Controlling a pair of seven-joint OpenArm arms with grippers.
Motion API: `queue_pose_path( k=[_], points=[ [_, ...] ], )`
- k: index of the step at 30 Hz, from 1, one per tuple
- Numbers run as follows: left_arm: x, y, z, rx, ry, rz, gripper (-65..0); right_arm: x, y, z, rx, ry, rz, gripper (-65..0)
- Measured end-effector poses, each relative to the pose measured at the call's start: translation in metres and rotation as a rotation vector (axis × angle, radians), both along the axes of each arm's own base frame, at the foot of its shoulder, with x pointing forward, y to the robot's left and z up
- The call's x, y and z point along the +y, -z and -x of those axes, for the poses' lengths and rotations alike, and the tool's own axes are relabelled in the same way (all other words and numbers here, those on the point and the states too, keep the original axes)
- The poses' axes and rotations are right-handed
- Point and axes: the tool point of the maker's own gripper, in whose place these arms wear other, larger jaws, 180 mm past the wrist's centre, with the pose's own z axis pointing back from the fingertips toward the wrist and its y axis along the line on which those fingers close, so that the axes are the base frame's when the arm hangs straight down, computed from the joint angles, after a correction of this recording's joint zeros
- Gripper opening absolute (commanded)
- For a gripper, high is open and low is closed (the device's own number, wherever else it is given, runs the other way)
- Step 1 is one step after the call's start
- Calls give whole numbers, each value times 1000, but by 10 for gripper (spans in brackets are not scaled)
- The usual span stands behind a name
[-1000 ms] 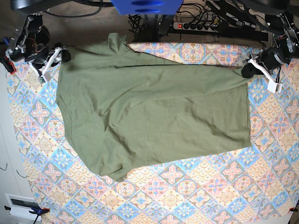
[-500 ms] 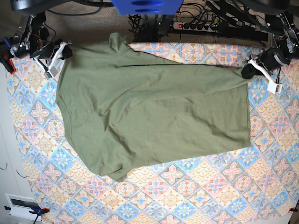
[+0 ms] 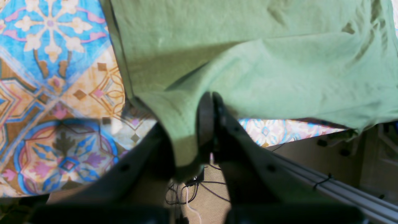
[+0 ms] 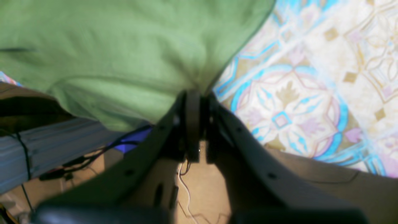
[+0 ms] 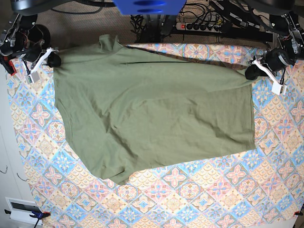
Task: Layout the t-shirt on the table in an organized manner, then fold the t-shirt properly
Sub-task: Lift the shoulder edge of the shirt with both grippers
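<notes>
T-shirt (image 5: 152,111) lies spread across table (image 5: 199,199), corners pinched by both grippers

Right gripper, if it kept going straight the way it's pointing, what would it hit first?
The t-shirt. The right gripper is already shut on its edge, so green cloth lies straight ahead of the fingers. The table lies just beside that line; depth is hard to judge.

No readable text, label, brand, number or sign anywhere in view.
</notes>
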Motion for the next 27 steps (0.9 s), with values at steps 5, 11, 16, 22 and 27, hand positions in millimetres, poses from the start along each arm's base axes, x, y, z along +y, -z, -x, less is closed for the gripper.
queue_pose_path(
  k=[5, 11, 16, 22, 27],
  points=[
    [-15, -13, -7, -54, 14, 101, -650, 1, -16, -35, -94, 1, -3, -639],
    [-26, -19, 0, -71, 21, 184, -650, -1, -24, -53, -133, 3, 0, -639],
    [-43, -29, 25, -45, 100, 140, -650, -2, -32, -71, -179, 16, -19, -639],
    [-50, -39, 28, -68, 107, 195, -650, -4, -23, -66, -145, 29, -28, -639],
    [-13, -41, 15, -114, -19, 194, -650, -5, -25, -68, -155, 31, -29, -639]
  ],
)
